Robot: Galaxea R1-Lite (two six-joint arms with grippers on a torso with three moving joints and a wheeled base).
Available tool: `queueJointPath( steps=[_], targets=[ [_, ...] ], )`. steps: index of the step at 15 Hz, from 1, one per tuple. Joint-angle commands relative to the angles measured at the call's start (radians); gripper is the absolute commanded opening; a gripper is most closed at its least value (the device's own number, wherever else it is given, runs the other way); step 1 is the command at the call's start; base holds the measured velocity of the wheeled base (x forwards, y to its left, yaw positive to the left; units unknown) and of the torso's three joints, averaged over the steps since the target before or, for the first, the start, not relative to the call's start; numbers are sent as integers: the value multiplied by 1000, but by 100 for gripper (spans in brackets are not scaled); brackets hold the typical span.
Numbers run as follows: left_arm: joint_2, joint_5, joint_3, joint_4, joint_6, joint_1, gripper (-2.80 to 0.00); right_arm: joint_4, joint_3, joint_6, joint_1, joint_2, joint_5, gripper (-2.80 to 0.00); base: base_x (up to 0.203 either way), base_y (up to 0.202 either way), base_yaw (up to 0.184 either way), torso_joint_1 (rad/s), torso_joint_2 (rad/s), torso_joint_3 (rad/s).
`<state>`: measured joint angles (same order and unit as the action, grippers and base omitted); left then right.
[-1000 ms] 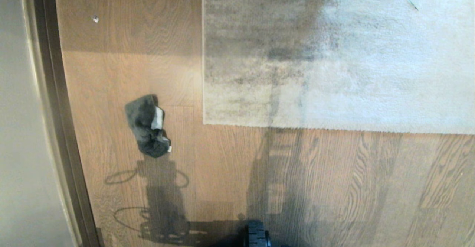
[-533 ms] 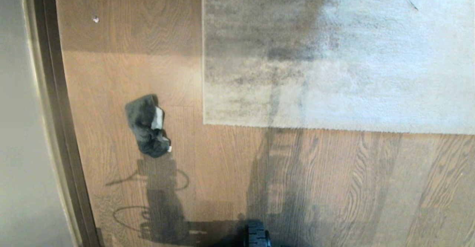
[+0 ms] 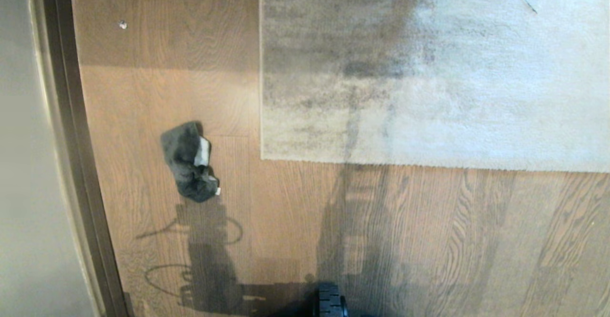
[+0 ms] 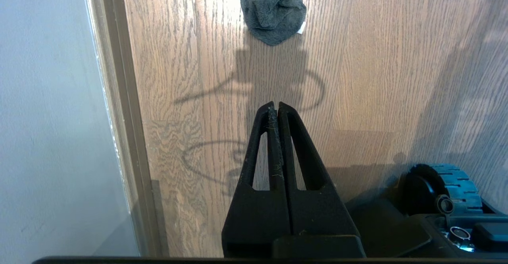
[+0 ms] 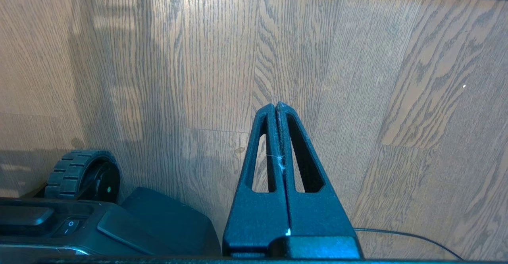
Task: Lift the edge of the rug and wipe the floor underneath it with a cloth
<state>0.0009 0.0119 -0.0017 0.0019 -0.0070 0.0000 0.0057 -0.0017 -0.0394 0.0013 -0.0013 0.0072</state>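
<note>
Wood-plank floor (image 3: 295, 221) carries the cloth (image 3: 189, 160) left of the flat rug edge (image 3: 381, 162); left claw (image 4: 275, 106) and right claw (image 5: 276, 106), both closed and empty, may shove the cloth without opening

1. Floor (image 3: 295, 221): warm brown wood-grain planks, matt; fills most of head view, w/ dark shadows of the robot across the near part.
2. Rug (image 3: 452, 93): pale grey-beige, low pile, darker mottled streaks; lies flat on floor at upper right of head view. Rug edge (image 3: 429, 164) runs straight, corner (image 3: 262, 157) toward the left.
3. Cloth (image 3: 190, 162): small, dark grey, fuzzy, lighter inner side showing; crumpled on bare floor left of the rug corner, apart from it.
4. Small pale speck (image 3: 123, 24) on floor, far left.
5. Robot base wheel (image 3: 330, 302): black, at the near edge of head view.
</note>
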Motion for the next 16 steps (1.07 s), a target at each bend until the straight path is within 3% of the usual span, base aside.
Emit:
queueJointPath(
  steps=[1, 16],
  targets=[
    [-1, 0, 0, 0, -1, 0, -280, 0, 0, -1, 0, 1, 0, -280, 0, 0, 0, 0, 0, 0],
    [-1, 0, 0, 0, -1, 0, -280, 0, 0, -1, 0, 1, 0, -280, 0, 0, 0, 0, 0, 0]
  ],
)
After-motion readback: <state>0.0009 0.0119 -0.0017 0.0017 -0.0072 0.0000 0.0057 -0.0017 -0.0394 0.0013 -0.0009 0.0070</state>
